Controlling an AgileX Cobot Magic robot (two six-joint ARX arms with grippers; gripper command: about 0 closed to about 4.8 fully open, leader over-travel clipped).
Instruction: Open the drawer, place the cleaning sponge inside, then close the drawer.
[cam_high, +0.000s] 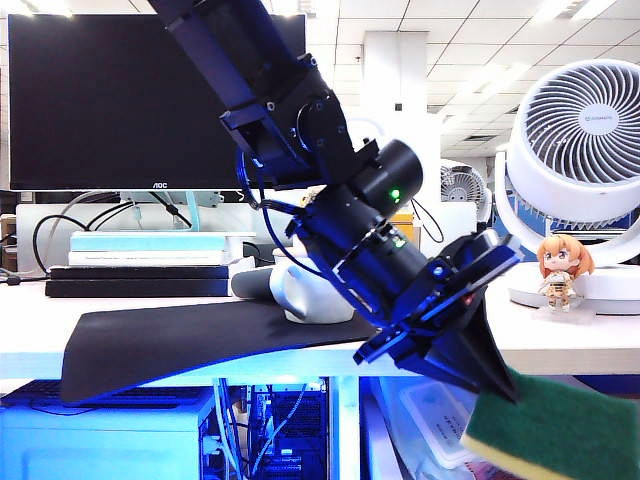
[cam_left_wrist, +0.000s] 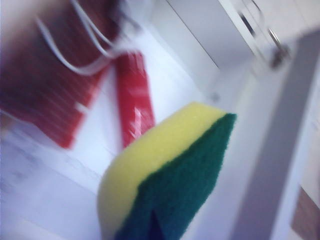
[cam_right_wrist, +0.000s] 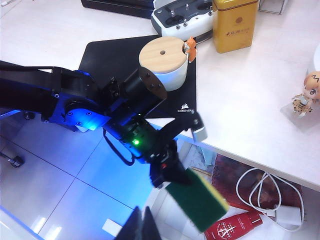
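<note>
the cleaning sponge (cam_right_wrist: 197, 199) hangs in the air off the front edge of the desk (cam_right_wrist: 250, 105), pinched at one end by the left gripper (cam_right_wrist: 172, 176), whose jaws are closed tight on it; below it lies the open drawer (cam_right_wrist: 200, 155) holding red packets (cam_right_wrist: 232, 227) and a coiled white cable (cam_right_wrist: 262, 192). its long axis runs on from the fingers, slanting outward and downward away from the wrist, green scouring face toward the right wrist camera and yellow foam on the far side; in the left wrist view the green face and yellow edge take up the lower middle of the frame, fairly sharp against the blurred drawer contents. the grip takes only a short end of soft foam, so a quick swing could make it flex, twist or slip out and fall beside the drawer. dropped as it points now, it may land on the cable or the packets and sit proud, which could foul the closing. the right gripper (cam_right_wrist: 142, 227) shows only as dark fingertips pressed together, empty, held high above the scene, well apart from the sponge. the lidded mug (cam_right_wrist: 165, 60) on the black mat (cam_right_wrist: 110, 57) sits near the left arm and could be clipped.
</note>
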